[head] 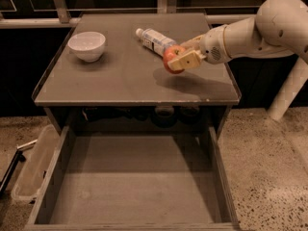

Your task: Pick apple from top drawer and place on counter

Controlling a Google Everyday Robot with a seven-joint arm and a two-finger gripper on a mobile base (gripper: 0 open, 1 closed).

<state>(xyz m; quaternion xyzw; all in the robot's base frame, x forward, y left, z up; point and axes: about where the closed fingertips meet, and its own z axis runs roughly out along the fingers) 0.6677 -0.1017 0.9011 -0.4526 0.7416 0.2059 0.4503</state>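
My gripper [179, 58] is shut on the apple [172, 56], a small red apple, and holds it just above the counter [120, 76], right of its middle. The arm reaches in from the right. The gripper's shadow falls on the counter below it. The top drawer [134, 177] is pulled open below the counter, and its flat floor shows nothing in it.
A white bowl [87, 45] stands at the counter's back left. A clear plastic bottle [153, 40] lies on its side just behind the apple. A pale bin [33, 165] sits on the speckled floor left of the drawer. A white post [288, 88] stands at the right.
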